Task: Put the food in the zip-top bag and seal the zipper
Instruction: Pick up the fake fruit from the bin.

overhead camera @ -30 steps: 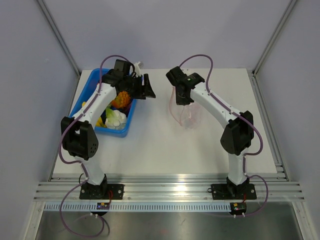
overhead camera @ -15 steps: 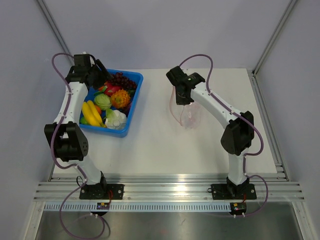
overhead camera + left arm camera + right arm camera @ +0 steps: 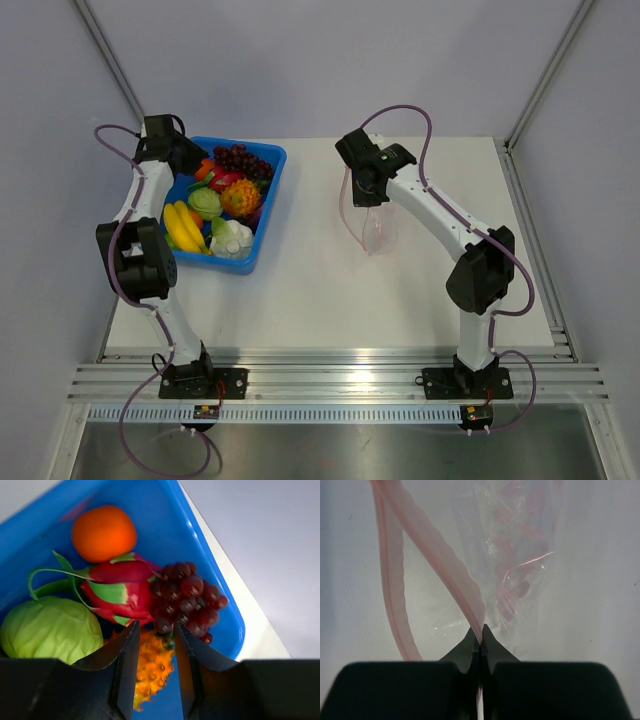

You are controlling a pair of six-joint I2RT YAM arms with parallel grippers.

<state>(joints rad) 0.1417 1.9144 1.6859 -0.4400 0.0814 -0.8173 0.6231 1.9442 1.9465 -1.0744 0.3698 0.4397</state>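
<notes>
From above, a blue tray point(image 3: 252, 264) sits at the far left of the table point(image 3: 330, 300). It holds the food: grapes point(image 3: 240, 158), a red dragon fruit point(image 3: 224, 181), a cabbage point(image 3: 206, 203), a spiky orange fruit point(image 3: 241, 197), bananas point(image 3: 183, 227) and a white piece point(image 3: 232, 238). The left jaws are over the tray's far left corner; their gap cannot be made out from here. The right jaws hang over the middle of the table, well apart from the tray, and hold up the clear bag point(image 3: 378, 228) by its top. The pink zipper point(image 3: 343, 205) loops down on the bag's left side.

At the left wrist, the left jaws are spread a little with nothing between them. They hover above the grapes point(image 3: 187, 600) and the dragon fruit point(image 3: 120, 592). The spiky orange fruit point(image 3: 152, 667) shows through the gap. An orange point(image 3: 103, 533) lies farther back and the cabbage point(image 3: 50, 630) is at the left.

At the right wrist, the right jaws are pressed together, pinching the zipper point(image 3: 435, 565) at their tips. The crinkled bag point(image 3: 520, 555) hangs beyond them.
</notes>
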